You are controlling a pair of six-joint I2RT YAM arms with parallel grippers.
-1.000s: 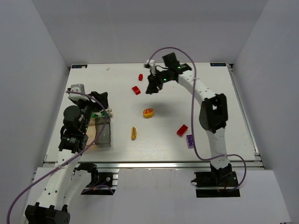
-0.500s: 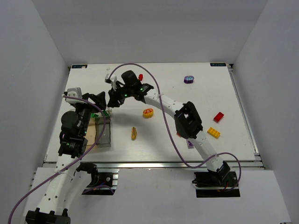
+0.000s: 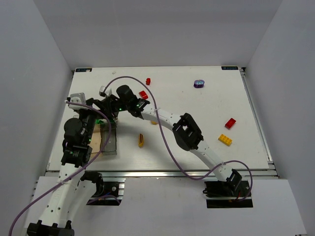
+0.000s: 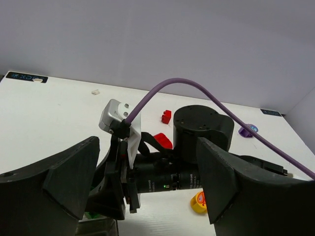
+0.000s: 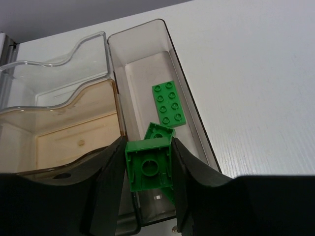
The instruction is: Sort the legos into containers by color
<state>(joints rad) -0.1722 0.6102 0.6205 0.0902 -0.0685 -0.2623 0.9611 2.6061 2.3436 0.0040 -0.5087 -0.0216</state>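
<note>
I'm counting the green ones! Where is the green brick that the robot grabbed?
In the right wrist view, the green brick sits in the right gripper, over the smoky bin holding other green bricks.

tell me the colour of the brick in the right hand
The brick is green, clearest in the right wrist view.

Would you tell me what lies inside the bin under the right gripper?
A flat green plate and a second green brick, partly hidden by the held brick; fingers cover the near end.
</note>
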